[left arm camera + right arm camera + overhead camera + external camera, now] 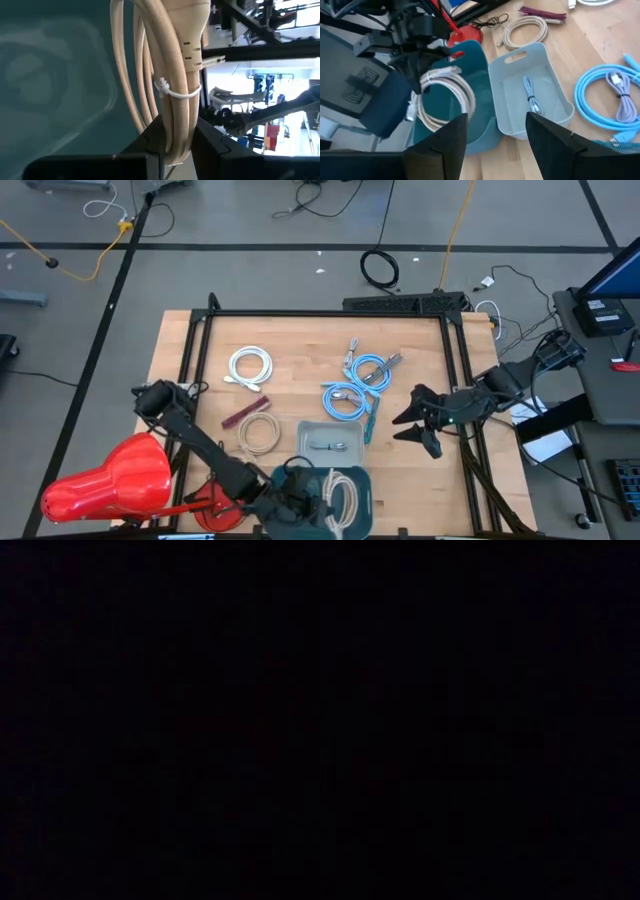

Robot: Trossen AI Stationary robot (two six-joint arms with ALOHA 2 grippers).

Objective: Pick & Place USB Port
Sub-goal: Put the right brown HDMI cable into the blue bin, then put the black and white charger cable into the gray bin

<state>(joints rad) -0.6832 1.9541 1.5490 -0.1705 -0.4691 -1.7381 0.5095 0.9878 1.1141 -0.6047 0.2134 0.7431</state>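
Note:
My left gripper point(303, 492) is at the table's near edge, over a teal bin point(352, 520), shut on a cream cable coil point(170, 75) bound with a white tie point(176, 93). The right wrist view shows that coil point(447, 92) held upright in the air above the teal bin point(470, 65). Next to it sits a pale grey tray point(312, 430) holding a small grey cable point(531, 97). My right gripper point(412, 427) hovers open to the right of the tray, its fingers point(451, 136) touching nothing. The low view is black. My left gripper pinches the coil's bundled strands point(176, 131) between its two fingers, just beside the white tie. The fingers come at it from the table's left, lying across the strands. The coil stands on edge in the hold, over the teal bin.
On the wood lie blue cable coils point(355, 392), a white coil point(250, 367), a beige coil point(260, 435) and a maroon cable point(243, 413). A red object point(110, 480) sits at the near left corner. Black frame rails point(462, 370) border the table.

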